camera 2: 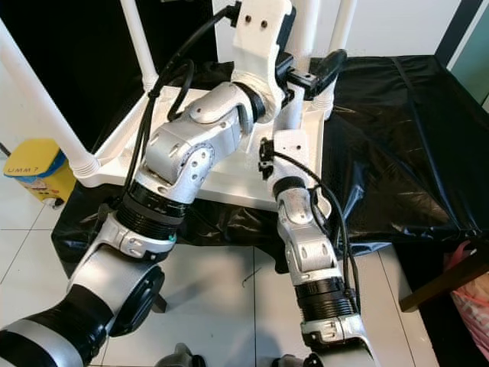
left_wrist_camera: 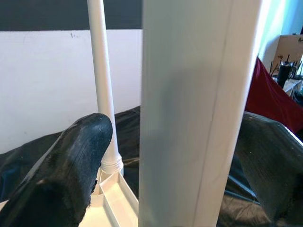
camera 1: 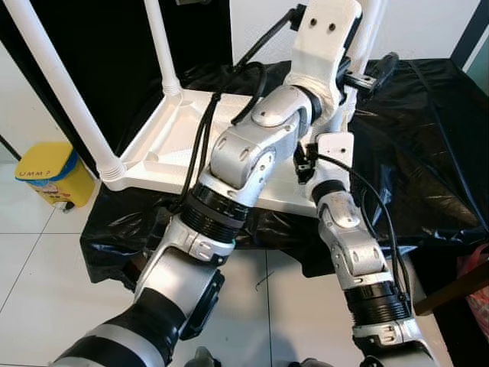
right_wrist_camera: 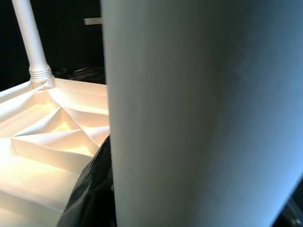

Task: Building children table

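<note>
Two sets of jaws work on one white round plastic table leg (left_wrist_camera: 199,113): the left gripper (left_wrist_camera: 189,156) has its black fingers (left_wrist_camera: 71,165) on either side of the leg and is open around it, while the right gripper (right_wrist_camera: 156,142) sits so close against the same leg that I cannot tell whether its jaws are closed.

That leg stands at the near right corner of the upturned white plastic table top (camera 1: 176,134), which lies ribbed side up on the bench on top of a crinkled black plastic sheet (camera 1: 428,130). Taking the table top as the landmark, three other white legs (camera 1: 57,84) rise from its other corners, each seated in a threaded collar.

By my judgement the build is nearly done: three legs look fitted, the fourth is being seated or tightened, and turning the table upright remains.

Beside the table top's left edge, down on the tiled floor (camera 1: 46,260), stands a yellow tub with a blue rim (camera 1: 47,172); its contents are hidden.
</note>
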